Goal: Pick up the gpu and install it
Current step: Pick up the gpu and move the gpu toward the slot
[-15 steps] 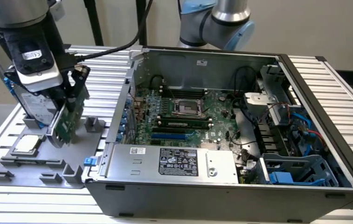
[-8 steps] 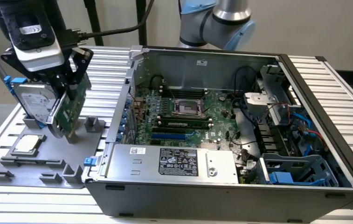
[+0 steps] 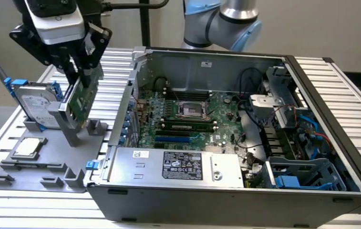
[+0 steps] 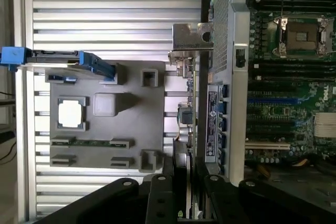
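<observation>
Exterior view: my gripper (image 3: pixel 81 75) is clamping the gpu (image 3: pixel 78 102) by its top edge, over the fixture's (image 3: pixel 46 157) corner; light, stiff, fragile, I judge.

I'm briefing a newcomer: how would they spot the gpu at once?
Find the open computer case; on the exterior view's left lies a grey tray. Above it the gripper holds the gpu upright: a thin green board, unlike the silver hard drive beside it.
</observation>
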Controlling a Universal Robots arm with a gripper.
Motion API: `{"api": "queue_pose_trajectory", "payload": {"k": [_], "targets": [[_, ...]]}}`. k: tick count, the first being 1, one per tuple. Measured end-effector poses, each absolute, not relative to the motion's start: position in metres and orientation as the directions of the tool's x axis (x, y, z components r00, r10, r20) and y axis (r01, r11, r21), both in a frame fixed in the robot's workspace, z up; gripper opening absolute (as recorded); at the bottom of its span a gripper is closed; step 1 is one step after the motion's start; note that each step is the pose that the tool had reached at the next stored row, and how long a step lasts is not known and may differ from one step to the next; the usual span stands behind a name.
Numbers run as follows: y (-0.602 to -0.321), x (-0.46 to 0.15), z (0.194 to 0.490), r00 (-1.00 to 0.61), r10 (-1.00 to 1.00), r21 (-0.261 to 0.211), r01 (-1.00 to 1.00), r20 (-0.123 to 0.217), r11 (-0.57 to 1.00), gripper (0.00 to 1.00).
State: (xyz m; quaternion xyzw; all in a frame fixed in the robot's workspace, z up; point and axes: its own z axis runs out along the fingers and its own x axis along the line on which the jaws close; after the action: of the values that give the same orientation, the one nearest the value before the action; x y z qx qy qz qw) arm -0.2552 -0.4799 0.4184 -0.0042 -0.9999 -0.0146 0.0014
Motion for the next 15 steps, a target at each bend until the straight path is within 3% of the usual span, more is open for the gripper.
{"api": "queue_pose_trajectory", "payload": {"k": [15], "targets": [[-0.479,-0.189,0.437,-1.0,0.008,0.029,0.009,0.025,1.0,0.27]]}}
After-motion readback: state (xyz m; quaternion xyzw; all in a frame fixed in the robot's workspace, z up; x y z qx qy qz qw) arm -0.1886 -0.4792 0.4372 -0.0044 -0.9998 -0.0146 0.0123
